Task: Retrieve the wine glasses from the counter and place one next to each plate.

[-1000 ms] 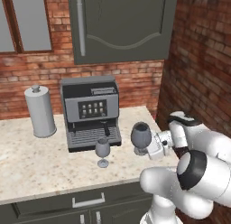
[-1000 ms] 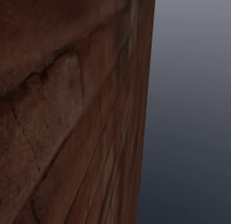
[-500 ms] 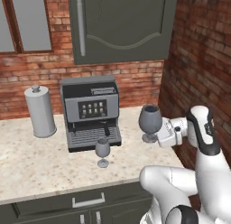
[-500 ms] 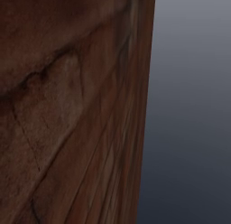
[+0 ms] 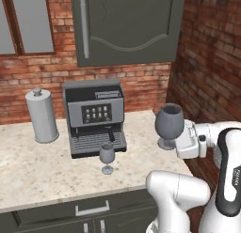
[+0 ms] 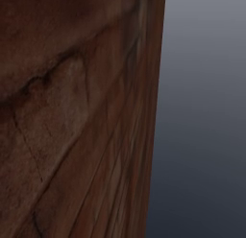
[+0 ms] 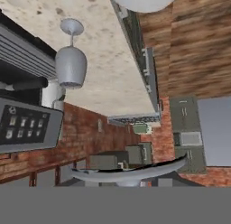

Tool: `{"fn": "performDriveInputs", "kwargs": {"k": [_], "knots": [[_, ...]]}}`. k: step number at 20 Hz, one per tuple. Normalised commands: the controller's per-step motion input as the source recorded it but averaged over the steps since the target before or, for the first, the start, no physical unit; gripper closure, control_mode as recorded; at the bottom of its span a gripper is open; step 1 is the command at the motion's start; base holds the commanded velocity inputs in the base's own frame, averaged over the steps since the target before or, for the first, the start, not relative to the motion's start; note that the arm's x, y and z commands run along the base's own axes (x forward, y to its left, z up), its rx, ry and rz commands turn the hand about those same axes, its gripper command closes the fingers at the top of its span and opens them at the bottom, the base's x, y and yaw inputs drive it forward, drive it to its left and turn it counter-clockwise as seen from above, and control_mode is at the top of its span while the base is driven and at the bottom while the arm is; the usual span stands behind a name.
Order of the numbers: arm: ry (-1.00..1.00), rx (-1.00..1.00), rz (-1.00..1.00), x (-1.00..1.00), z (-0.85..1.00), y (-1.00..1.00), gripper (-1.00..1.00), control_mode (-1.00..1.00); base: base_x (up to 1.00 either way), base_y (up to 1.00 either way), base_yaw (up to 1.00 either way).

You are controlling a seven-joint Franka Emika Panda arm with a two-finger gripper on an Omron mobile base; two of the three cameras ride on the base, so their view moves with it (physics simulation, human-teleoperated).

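The dark, wide-bowled smoky stemmed wine glass [image 5: 169,125] is held upright above the right end of the beige speckled stone counter [image 5: 37,168], gripped at its stem by the white gripper [image 5: 181,142], jaws partly closed. The slimmer clear stemmed glass [image 5: 107,158] stands before the black coffee machine [image 5: 94,115]. A grey knobbed canister [image 5: 41,115] is set against the red brick wall [image 5: 141,81].

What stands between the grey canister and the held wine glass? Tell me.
The coffee machine, in the left base view, with the slimmer wine glass just before it on the counter.
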Motion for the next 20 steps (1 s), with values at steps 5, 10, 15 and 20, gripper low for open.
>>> {"fn": "performDriveInputs", "kwargs": {"k": [5,10,15,20], "knots": [[-0.37,0.00,0.00,-0.94,0.58,0.00,1.00,-1.00,0.00,0.00,0.00],[-0.10,0.03,0.00,-0.34,0.33,0.01,1.00,1.00,-0.46,0.02,0.00],[0.00,0.00,0.00,0.00,0.00,0.00,1.00,1.00,-0.96,0.45,0.00],[0.00,0.00,0.00,0.00,0.00,0.00,1.00,1.00,-1.00,0.96,0.00]]}}
